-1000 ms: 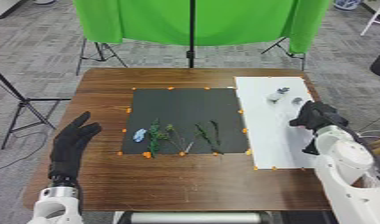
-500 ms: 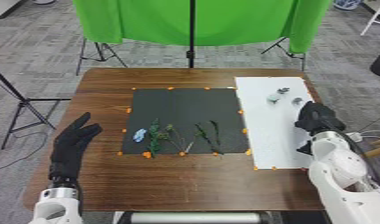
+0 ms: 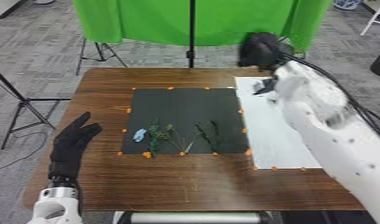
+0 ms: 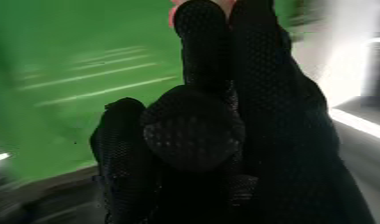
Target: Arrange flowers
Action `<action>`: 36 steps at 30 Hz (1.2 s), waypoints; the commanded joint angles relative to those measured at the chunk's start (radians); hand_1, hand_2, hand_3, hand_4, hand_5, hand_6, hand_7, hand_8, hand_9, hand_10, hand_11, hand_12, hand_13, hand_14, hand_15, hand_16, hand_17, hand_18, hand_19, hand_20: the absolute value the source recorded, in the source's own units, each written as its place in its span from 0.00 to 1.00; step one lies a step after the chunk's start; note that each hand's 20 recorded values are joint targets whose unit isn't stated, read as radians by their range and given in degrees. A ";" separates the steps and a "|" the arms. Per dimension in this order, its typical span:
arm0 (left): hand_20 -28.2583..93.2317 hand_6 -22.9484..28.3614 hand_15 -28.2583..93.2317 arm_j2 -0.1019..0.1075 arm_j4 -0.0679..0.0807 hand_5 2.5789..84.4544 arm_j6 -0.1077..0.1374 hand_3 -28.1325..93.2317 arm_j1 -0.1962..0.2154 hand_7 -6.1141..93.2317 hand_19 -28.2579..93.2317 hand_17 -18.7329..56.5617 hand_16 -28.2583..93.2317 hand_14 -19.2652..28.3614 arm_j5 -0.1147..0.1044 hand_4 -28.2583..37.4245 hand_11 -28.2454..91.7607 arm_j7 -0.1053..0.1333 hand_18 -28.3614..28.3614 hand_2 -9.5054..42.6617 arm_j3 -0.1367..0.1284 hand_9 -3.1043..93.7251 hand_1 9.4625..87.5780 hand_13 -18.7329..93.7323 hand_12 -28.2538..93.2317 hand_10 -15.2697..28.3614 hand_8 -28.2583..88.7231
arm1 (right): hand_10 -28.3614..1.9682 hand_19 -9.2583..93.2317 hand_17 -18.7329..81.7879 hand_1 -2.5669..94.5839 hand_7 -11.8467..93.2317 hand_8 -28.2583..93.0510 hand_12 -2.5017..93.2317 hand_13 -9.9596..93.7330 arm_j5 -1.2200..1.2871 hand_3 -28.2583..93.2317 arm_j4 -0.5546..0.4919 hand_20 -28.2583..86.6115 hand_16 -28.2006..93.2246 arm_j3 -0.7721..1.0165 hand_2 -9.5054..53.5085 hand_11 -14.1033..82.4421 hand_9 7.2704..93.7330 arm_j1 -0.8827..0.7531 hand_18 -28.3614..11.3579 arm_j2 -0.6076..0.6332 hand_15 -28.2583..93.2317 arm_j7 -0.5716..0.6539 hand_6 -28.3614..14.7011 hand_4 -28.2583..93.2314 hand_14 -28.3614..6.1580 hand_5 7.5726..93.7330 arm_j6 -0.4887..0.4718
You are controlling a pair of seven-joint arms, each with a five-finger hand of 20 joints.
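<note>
Raised over the table's far right corner, the right hand [image 3: 260, 50] is blurred; whether it is open or closed, and whether it grips anything, cannot be told. The left hand [image 3: 69, 142] is partly open, its fingers bent, beside the dark mat [image 3: 182, 107], touching none of the stems.

From the wrist, the right hand [image 4: 280, 125] appears against green cloth with something pink [image 4: 173, 15] just past the glove, too cut off to name; the head view shows the flowers laid out. On the mat's near half lie a pale blue flower [image 3: 139, 134], a leafy green stem [image 3: 154, 137], a thin branching stem [image 3: 173, 135] and two dark green stems [image 3: 216, 135].

Brown wood separates the left hand from the mat, and more runs to the near edge. The right arm [image 3: 324, 120] crosses above the white board [image 3: 271, 140], beside the mat.

Orange markers [image 3: 147, 155] edge the mat on the wooden table [image 3: 186, 185]. Behind stand a black pole [image 3: 191, 30] and the green cloth [image 3: 142, 22], over grey floor [image 3: 35, 55].
</note>
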 commanded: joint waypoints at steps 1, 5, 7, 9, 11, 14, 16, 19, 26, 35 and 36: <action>0.45 0.52 0.40 0.006 0.020 0.50 -0.009 0.78 -0.036 0.16 0.31 0.32 0.29 0.75 -0.001 0.09 0.41 0.002 0.75 0.17 0.030 0.52 0.16 0.51 0.37 0.66 0.21 | 0.64 1.00 0.85 0.78 0.29 0.35 0.47 1.00 -0.163 0.57 0.116 0.71 0.53 -0.200 0.00 0.24 0.97 0.059 0.54 -0.348 0.68 -0.116 0.63 0.19 0.81 0.85 -0.101; 0.45 0.52 0.40 0.013 0.016 0.50 0.015 0.78 -0.027 0.16 0.31 0.33 0.29 0.75 -0.020 0.07 0.41 0.021 0.75 0.18 0.029 0.52 0.15 0.51 0.37 0.66 0.21 | 0.64 1.00 0.85 0.77 0.30 0.35 0.47 0.99 -0.255 0.57 0.196 0.71 0.53 -0.226 0.00 0.24 0.97 0.038 0.53 -0.444 0.69 -0.138 0.63 0.18 0.81 0.84 -0.148; 0.45 0.52 0.40 0.014 0.017 0.50 0.026 0.78 -0.025 0.16 0.31 0.33 0.29 0.75 -0.049 0.03 0.41 0.035 0.75 0.21 0.033 0.51 0.11 0.51 0.37 0.66 0.21 | 0.65 1.00 0.85 0.77 0.30 0.35 0.47 0.99 -0.307 0.57 0.239 0.71 0.53 -0.221 0.00 0.24 0.97 0.030 0.53 -0.495 0.69 -0.144 0.63 0.17 0.81 0.84 -0.176; 0.44 0.52 0.39 0.013 0.018 0.50 0.037 0.76 -0.027 0.15 0.31 0.33 0.28 0.75 -0.062 0.00 0.40 0.041 0.75 0.26 0.039 0.51 0.04 0.51 0.37 0.67 0.20 | 0.65 1.00 0.85 0.77 0.30 0.35 0.47 0.99 -0.378 0.58 0.288 0.71 0.53 -0.207 0.00 0.24 0.97 0.020 0.53 -0.542 0.69 -0.169 0.63 0.17 0.81 0.84 -0.179; 0.44 0.53 0.39 0.014 0.018 0.49 0.048 0.74 -0.034 0.13 0.31 0.33 0.28 0.75 -0.062 0.00 0.40 0.038 0.75 0.30 0.047 0.51 0.02 0.50 0.37 0.67 0.20 | 0.66 1.00 0.85 0.77 0.30 0.35 0.47 0.99 -0.438 0.58 0.329 0.71 0.53 -0.186 0.00 0.24 0.97 0.010 0.53 -0.585 0.70 -0.182 0.63 0.17 0.81 0.84 -0.193; 0.44 0.54 0.39 0.018 0.021 0.49 0.055 0.69 -0.046 0.12 0.31 0.33 0.29 0.75 -0.071 0.00 0.39 0.037 0.75 0.45 0.056 0.51 0.04 0.50 0.36 0.67 0.20 | 0.66 1.00 0.85 0.76 0.31 0.35 0.47 0.99 -0.519 0.58 0.385 0.72 0.53 -0.149 0.00 0.24 0.97 -0.004 0.53 -0.640 0.70 -0.216 0.64 0.17 0.82 0.84 -0.188; 0.44 0.55 0.39 0.020 0.023 0.49 0.065 0.66 -0.053 0.12 0.31 0.33 0.29 0.75 -0.070 0.00 0.39 0.038 0.75 0.53 0.061 0.52 0.05 0.51 0.36 0.67 0.20 | 0.66 1.00 0.85 0.76 0.31 0.35 0.47 0.99 -0.577 0.59 0.413 0.72 0.53 -0.121 0.00 0.24 0.97 -0.016 0.53 -0.677 0.70 -0.242 0.64 0.16 0.82 0.83 -0.177; 0.45 0.54 0.39 0.021 0.021 0.49 0.062 0.65 -0.051 0.12 0.31 0.33 0.29 0.75 -0.072 0.00 0.40 0.037 0.75 0.59 0.060 0.52 0.07 0.51 0.36 0.67 0.20 | 0.67 1.00 0.85 0.76 0.31 0.35 0.46 0.99 -0.633 0.59 0.443 0.72 0.53 -0.095 0.00 0.24 0.97 -0.024 0.53 -0.712 0.70 -0.259 0.64 0.16 0.82 0.83 -0.165; 0.45 0.54 0.40 0.019 0.025 0.49 0.050 0.68 -0.055 0.13 0.32 0.33 0.28 0.75 -0.061 0.00 0.40 0.032 0.74 0.50 0.058 0.52 0.05 0.51 0.37 0.67 0.20 | 0.68 1.00 0.85 0.72 0.29 0.33 0.45 0.99 -0.682 0.61 0.473 0.73 0.53 -0.056 0.00 0.24 0.97 -0.027 0.53 -0.741 0.70 -0.267 0.64 0.15 0.81 0.82 -0.173; 0.45 0.54 0.40 0.012 0.025 0.49 0.045 0.71 -0.050 0.13 0.32 0.33 0.29 0.75 -0.055 0.00 0.41 0.030 0.74 0.38 0.053 0.52 0.04 0.51 0.37 0.67 0.20 | 0.66 1.00 0.84 0.68 0.28 0.32 0.45 0.98 -0.791 0.59 0.508 0.73 0.52 -0.001 0.00 0.23 0.96 -0.048 0.52 -0.761 0.70 -0.310 0.67 0.15 0.80 0.79 -0.149; 0.45 0.54 0.40 0.012 0.024 0.49 0.045 0.71 -0.048 0.13 0.32 0.33 0.29 0.75 -0.055 0.00 0.41 0.032 0.74 0.37 0.052 0.52 0.04 0.51 0.37 0.67 0.20 | 0.66 1.00 0.84 0.68 0.28 0.32 0.45 0.98 -0.804 0.59 0.512 0.73 0.52 0.004 0.00 0.23 0.96 -0.052 0.52 -0.763 0.70 -0.316 0.67 0.15 0.80 0.79 -0.142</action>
